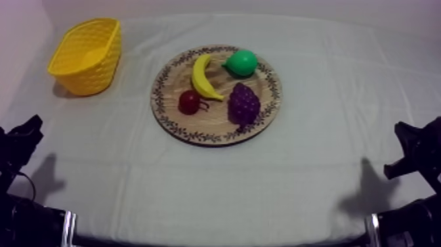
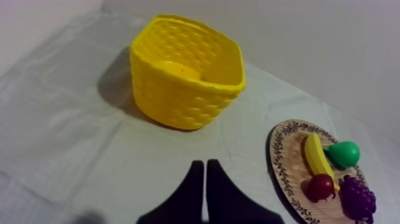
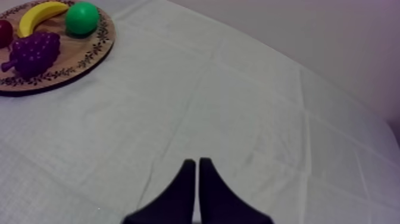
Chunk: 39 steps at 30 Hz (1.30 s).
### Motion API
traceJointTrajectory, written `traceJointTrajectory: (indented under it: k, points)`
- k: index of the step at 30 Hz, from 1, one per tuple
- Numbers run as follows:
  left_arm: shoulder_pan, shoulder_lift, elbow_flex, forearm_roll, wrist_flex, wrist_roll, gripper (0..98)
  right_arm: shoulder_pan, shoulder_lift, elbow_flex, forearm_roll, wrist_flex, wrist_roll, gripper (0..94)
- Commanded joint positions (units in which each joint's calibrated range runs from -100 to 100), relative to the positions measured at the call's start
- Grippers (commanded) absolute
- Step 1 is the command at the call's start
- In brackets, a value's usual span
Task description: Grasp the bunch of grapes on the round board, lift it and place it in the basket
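Note:
A purple bunch of grapes (image 1: 243,103) lies on the right half of the round wooden board (image 1: 269,108) at the table's middle, beside a banana (image 1: 201,76), a green pear (image 1: 241,63) and a small red fruit (image 1: 189,101). The yellow basket (image 1: 87,55) stands at the far left with nothing in it. My left gripper (image 1: 25,131) is raised at the left edge and my right gripper (image 1: 408,134) at the right edge, both far from the board. In the left wrist view my left gripper (image 2: 205,170) is shut on nothing; my right gripper (image 3: 197,168) is likewise shut over bare cloth.
Grey-white cloth (image 1: 197,184) covers the table, with free room in front of the board and to its right. In the left wrist view the basket (image 2: 184,71) stands ahead, the board (image 2: 286,161) off to one side. The grapes (image 3: 33,52) lie on the board's near side in the right wrist view.

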Motion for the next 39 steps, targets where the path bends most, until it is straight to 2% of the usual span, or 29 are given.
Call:
traceJointTrajectory:
  k: [1,18,23,28,34,36,39]
  points:
    - [-0.07,-0.31,0.35,0.05,-0.66,-0.97,0.1,-0.01,0.00,0.00,-0.01,-0.01,-0.01,0.3]
    - [-0.07,-0.31,0.35,0.05,-0.66,-0.89,0.1,-0.01,0.00,0.00,-0.01,-0.01,-0.01,0.3]
    - [0.24,-0.31,0.35,0.05,-0.66,1.06,0.1,-0.01,0.00,0.00,-0.01,-0.01,0.01,0.3]
    - [4.09,-0.31,0.27,0.21,-0.27,3.24,0.1,-0.01,0.00,0.00,-0.01,-0.01,-0.01,0.3]
    - [9.87,-0.21,-0.42,0.28,-0.09,4.27,0.0,-0.01,0.00,0.00,-0.01,-0.01,0.00,0.3]
    - [10.64,1.27,-0.76,1.42,0.07,3.91,0.0,-0.01,0.00,0.00,-0.01,-0.01,0.00,0.3]
    - [10.20,5.91,-2.08,5.55,0.17,0.44,0.0,-0.01,0.00,0.00,-0.01,-0.01,-0.01,0.3]
